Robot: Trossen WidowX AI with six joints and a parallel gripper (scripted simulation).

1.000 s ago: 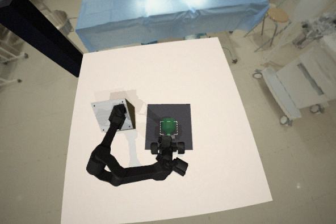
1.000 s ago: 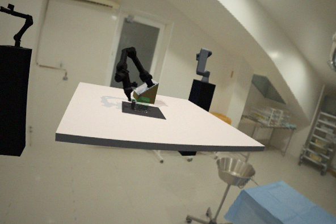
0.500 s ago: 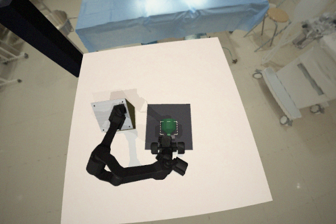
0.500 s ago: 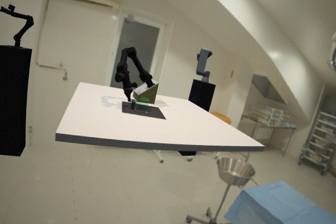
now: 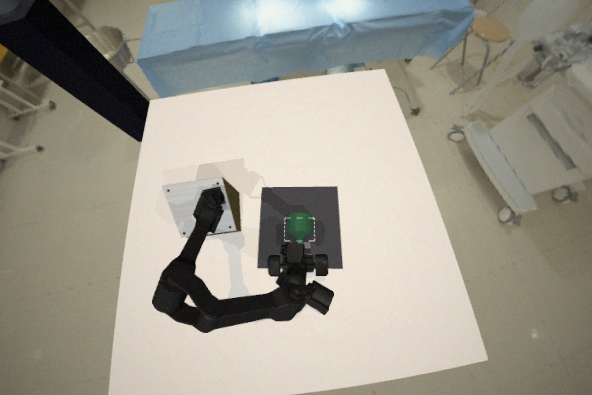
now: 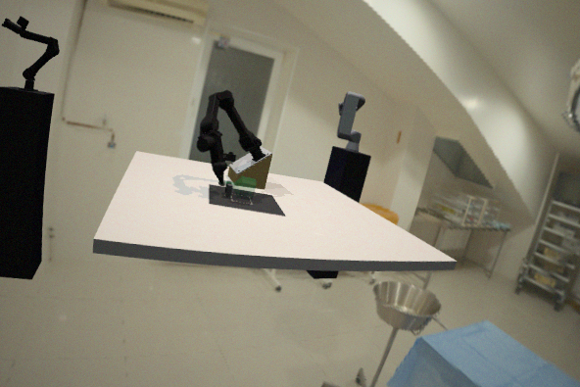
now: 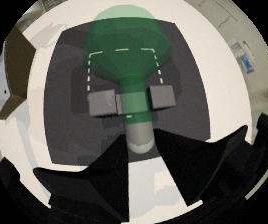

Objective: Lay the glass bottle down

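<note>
The green glass bottle [image 5: 300,225] [image 6: 246,184] [image 7: 127,42] is on its side, cap end toward my gripper. My gripper [image 5: 299,246] [image 6: 222,183] [image 7: 139,136] is shut on its grey-capped neck end. The neck passes over the gap between the two posts of the grey U-shaped rest [image 7: 162,96]; whether it touches the rest is unclear. The body is over the dashed outline [image 5: 314,239] [image 6: 241,204] [image 7: 122,49] and appears raised above the mat. In the wrist view, it reaches past the outline's far line. The near part of the outline is hidden in the wrist view.
The outline and rest are on a dark square mat [image 5: 272,201] [image 6: 271,209] [image 7: 60,135]. The arm's box-shaped base mount [image 5: 232,206] [image 6: 260,174] [image 7: 20,65] stands left of the mat in the top view. The white table [image 5: 350,141] [image 6: 171,226] surrounds both.
</note>
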